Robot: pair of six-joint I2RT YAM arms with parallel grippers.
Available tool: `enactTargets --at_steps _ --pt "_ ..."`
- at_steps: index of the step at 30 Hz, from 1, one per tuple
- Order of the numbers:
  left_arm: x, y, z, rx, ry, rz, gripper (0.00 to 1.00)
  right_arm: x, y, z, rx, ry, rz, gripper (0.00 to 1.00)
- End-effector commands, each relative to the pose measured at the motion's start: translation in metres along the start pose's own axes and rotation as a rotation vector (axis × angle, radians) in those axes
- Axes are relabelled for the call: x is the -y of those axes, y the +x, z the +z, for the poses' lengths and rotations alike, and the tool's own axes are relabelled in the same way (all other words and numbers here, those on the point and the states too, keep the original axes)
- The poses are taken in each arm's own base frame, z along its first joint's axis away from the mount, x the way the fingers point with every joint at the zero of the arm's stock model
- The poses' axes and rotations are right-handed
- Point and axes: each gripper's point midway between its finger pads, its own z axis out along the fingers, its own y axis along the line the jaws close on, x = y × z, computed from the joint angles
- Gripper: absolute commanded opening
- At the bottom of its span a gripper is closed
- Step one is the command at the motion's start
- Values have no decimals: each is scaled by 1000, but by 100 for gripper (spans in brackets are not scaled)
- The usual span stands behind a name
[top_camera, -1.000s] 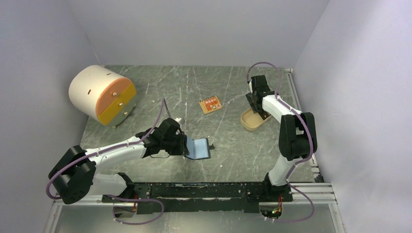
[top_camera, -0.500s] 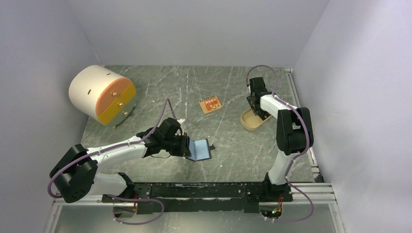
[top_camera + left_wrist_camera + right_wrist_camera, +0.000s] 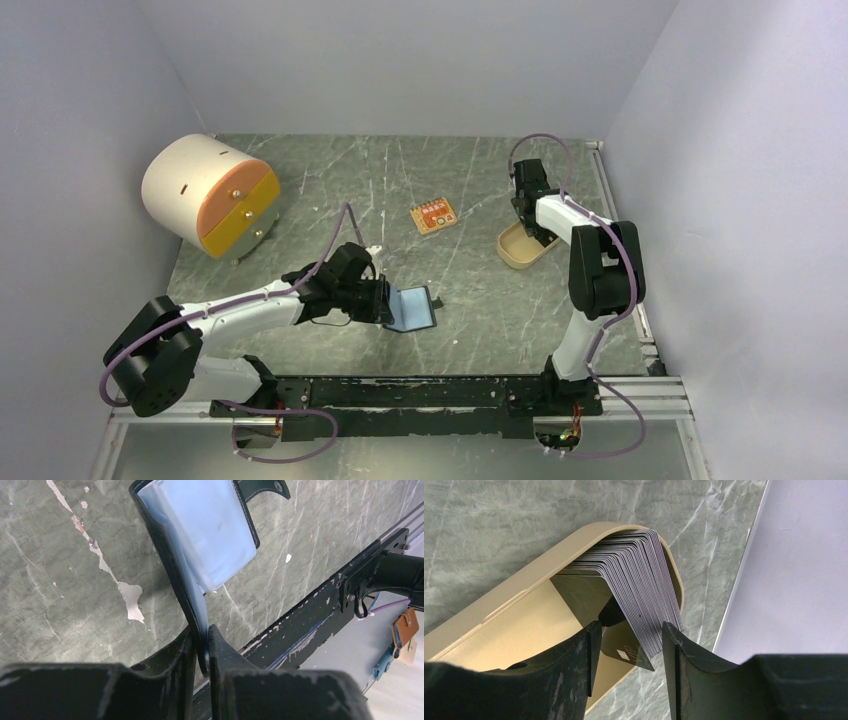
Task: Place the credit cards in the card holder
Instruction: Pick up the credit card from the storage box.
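The card holder (image 3: 411,307) is a black wallet lying open on the table, its bluish-grey glossy pocket (image 3: 200,535) facing up. My left gripper (image 3: 381,300) is shut on the wallet's near edge (image 3: 202,647), and the snap tab (image 3: 260,487) points away. The credit cards (image 3: 639,580) are a fanned stack of dark grey cards with pale edges, leaning in the tan oval tray (image 3: 499,635). My right gripper (image 3: 629,647) is open and straddles the lower end of the stack, one finger on each side. From above it (image 3: 530,222) sits over the tray (image 3: 512,255).
A cream drum with orange and yellow drawer fronts (image 3: 210,195) stands at the back left. A small orange board (image 3: 433,215) lies mid-table. A black rail (image 3: 400,392) runs along the near edge. The right wall is close behind the tray.
My right arm has shifted slightly at the tray, its gripper staying over the cards. My left gripper has nudged the wallet a little to the right.
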Motion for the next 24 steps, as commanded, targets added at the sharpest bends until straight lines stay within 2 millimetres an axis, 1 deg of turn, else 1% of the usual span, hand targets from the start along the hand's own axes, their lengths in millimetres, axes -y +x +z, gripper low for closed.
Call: enactTargets --at_steps 1,5,13,24 --pt "12 -8 -2 16 52 17 20 24 -10 -7 21 66 40 50" --pt "10 -7 -1 9 47 17 20 24 -13 -11 35 56 44 46" --pt "11 -7 0 8 53 18 20 25 -12 -12 32 55 50 43" --pt "11 -5 1 5 58 9 20 27 -16 -24 47 30 74 34"
